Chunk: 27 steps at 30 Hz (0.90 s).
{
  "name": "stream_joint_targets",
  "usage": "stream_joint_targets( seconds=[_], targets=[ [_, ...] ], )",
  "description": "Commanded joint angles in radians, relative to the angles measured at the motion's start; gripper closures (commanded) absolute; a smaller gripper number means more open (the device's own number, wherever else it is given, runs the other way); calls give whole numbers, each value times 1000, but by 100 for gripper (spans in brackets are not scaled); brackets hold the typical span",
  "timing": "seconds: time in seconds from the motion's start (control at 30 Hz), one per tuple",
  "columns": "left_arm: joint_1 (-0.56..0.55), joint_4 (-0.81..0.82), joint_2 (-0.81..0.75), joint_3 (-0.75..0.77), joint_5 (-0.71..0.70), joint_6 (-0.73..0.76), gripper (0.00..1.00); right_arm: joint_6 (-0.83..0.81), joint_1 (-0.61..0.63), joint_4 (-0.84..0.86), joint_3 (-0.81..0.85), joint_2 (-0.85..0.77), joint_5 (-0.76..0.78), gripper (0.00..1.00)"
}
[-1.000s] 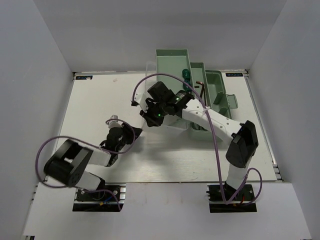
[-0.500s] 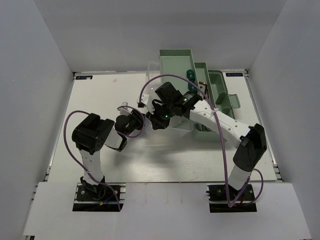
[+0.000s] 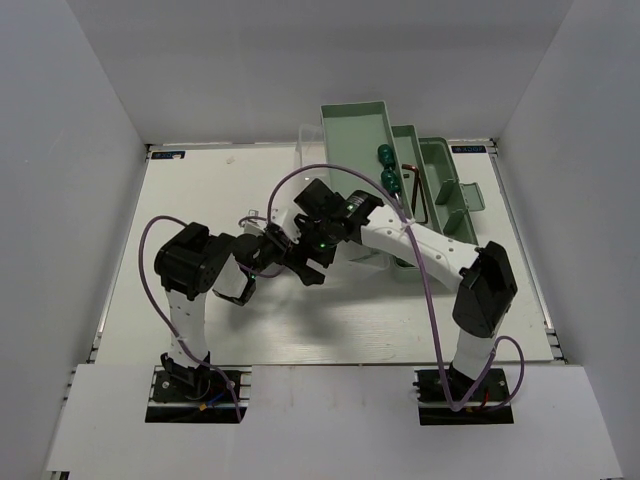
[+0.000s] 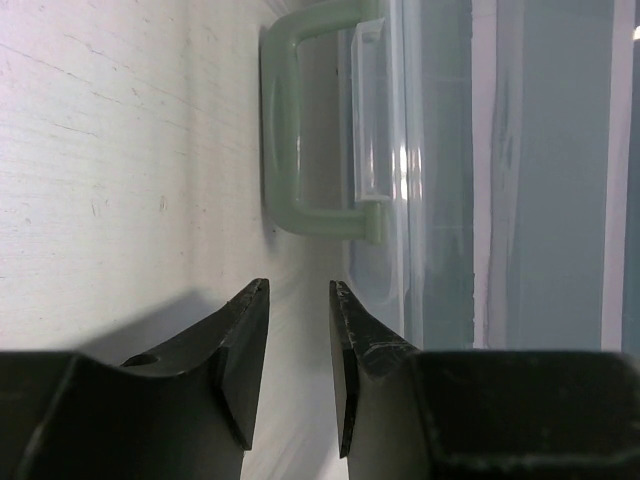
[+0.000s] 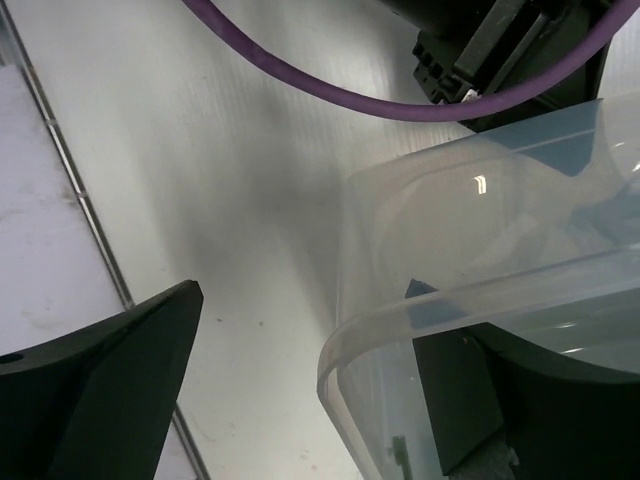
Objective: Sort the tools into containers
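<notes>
The pale green toolbox (image 3: 352, 115) stands at the back with its trays fanned out. Two green-handled screwdrivers (image 3: 388, 168) lie in the large left tray, and a thin dark hex key (image 3: 412, 192) lies beside them. The translucent lid (image 3: 306, 148) hangs off the box's left side. My left gripper (image 3: 272, 244) is nearly shut and empty just short of the lid's green handle (image 4: 298, 120); in the wrist view the left gripper (image 4: 300, 288) holds nothing. My right gripper (image 3: 304, 264) is wide open; in its own view the right gripper (image 5: 305, 292) straddles the lid's rim (image 5: 440, 300) without clamping it.
The two arms cross close together in front of the toolbox, with the left arm's purple cable (image 5: 330, 75) right by the right wrist. White walls box in the white table (image 3: 200, 190) on three sides.
The right gripper has gone from nearly shut to wide open at the lid's rim. The left arm has swung in from the left up to the lid's handle. The toolbox shifted slightly right.
</notes>
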Motion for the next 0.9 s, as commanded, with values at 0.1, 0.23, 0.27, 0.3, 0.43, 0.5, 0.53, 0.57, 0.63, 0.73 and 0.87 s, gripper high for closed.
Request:
stream_joint_targets(
  seconds=[0.1,0.23,0.27,0.3,0.43,0.5,0.53,0.57,0.63,0.73,0.87],
  targets=[
    [-4,201,-2,32,30,-22,59,-238,14,33,16,-17,76,9],
    [-4,201,-2,32,39,-22,59,-529,21,-19,14,-4,64,9],
    [-4,192,-2,32,39,-22,59,-612,23,-35,14,-8,52,9],
    [-4,192,-2,32,39,-22,59,-657,23,-50,8,-18,9,9],
    [-4,181,8,43,39,-22,59,-817,23,32,-128,-86,-16,9],
    [-4,172,8,55,48,-22,59,-871,24,59,-139,-98,-11,9],
    [-4,172,8,55,48,-22,59,-868,23,45,-125,-97,-22,9],
    [-4,172,18,64,48,-22,59,-865,23,5,-109,-98,-54,9],
    [-4,172,18,64,57,-32,59,-854,23,-16,-55,-110,-116,11],
    [-4,172,29,84,57,-32,59,-792,26,-75,34,-113,-192,12],
    [-14,172,38,95,66,-32,59,-696,27,-98,155,-124,-259,13]
  ],
)
